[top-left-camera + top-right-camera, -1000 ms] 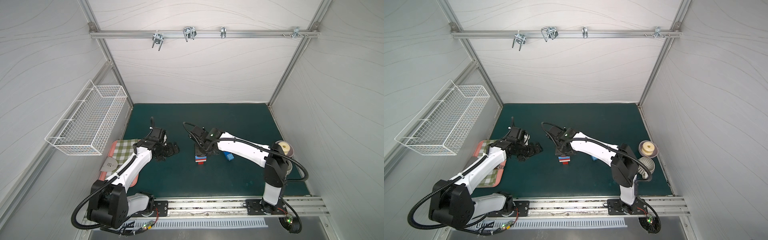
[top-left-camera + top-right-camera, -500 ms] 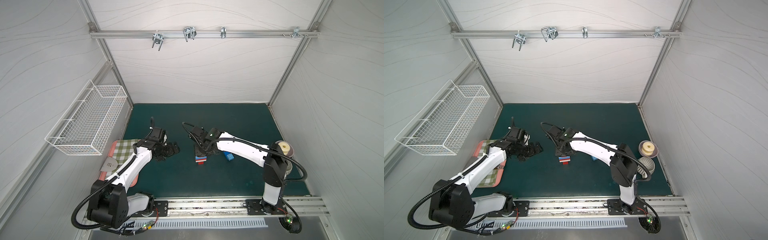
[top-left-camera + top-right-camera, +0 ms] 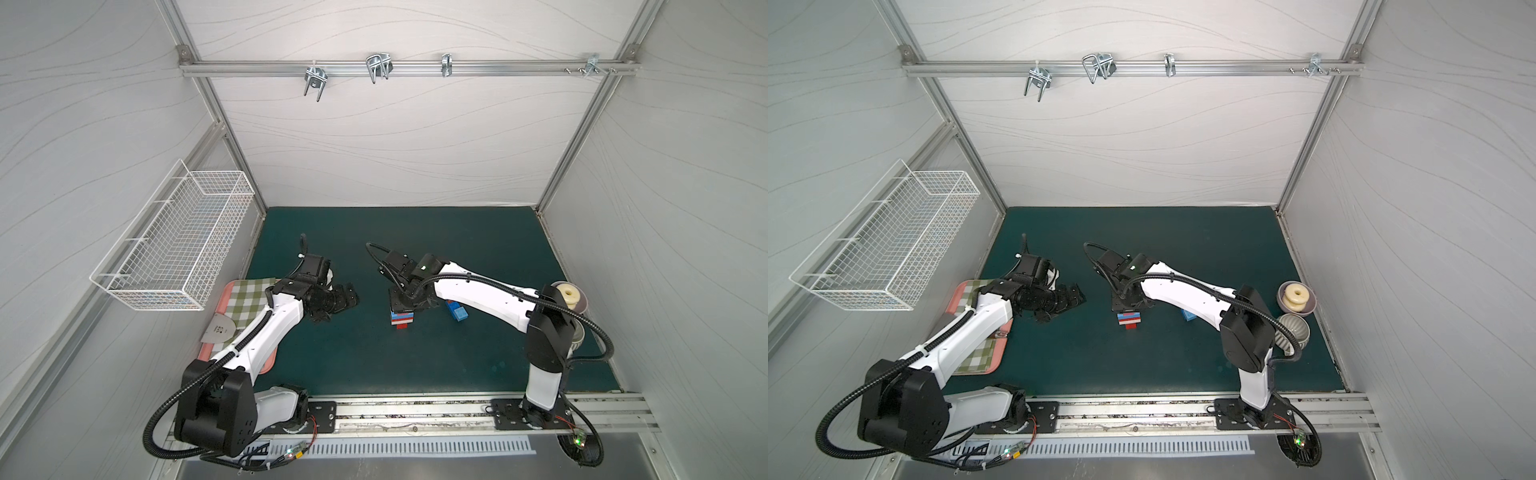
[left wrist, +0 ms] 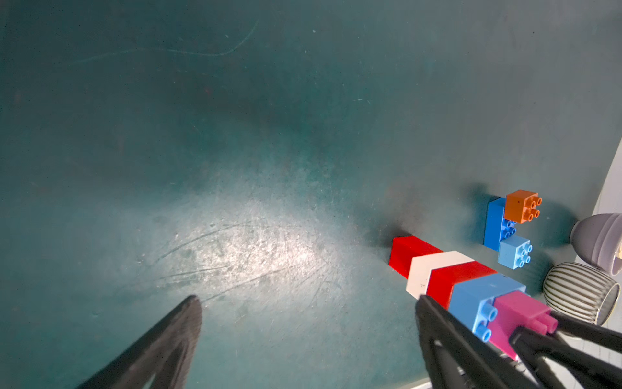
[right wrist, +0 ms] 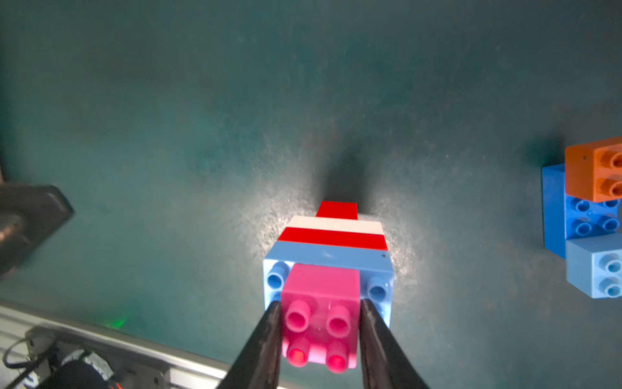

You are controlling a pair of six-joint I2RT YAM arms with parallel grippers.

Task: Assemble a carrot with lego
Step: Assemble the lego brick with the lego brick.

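The carrot [image 3: 402, 320] [image 3: 1128, 320] stands upright mid-mat as a stack of red tip, white, red and blue bricks. A pink brick [image 5: 319, 293] [image 4: 518, 313] is on its wide end. My right gripper [image 5: 318, 304] [image 3: 409, 305] is shut on the pink brick, one finger pressed to each side. My left gripper [image 4: 308, 299] [image 3: 347, 297] hangs open and empty to the left of the stack, one finger close by the white and blue layers. To the right, an orange brick [image 5: 592, 168] and a light-blue brick [image 5: 592, 266] sit on a blue brick [image 5: 555, 208] [image 3: 457, 311].
A purple bowl [image 3: 1296, 297] holding a pale ring and a striped cup [image 3: 1293, 332] stand at the mat's right edge. A pink tray [image 3: 208, 351] with a checked cloth lies at the left. A wire basket [image 3: 174, 245] hangs on the left wall.
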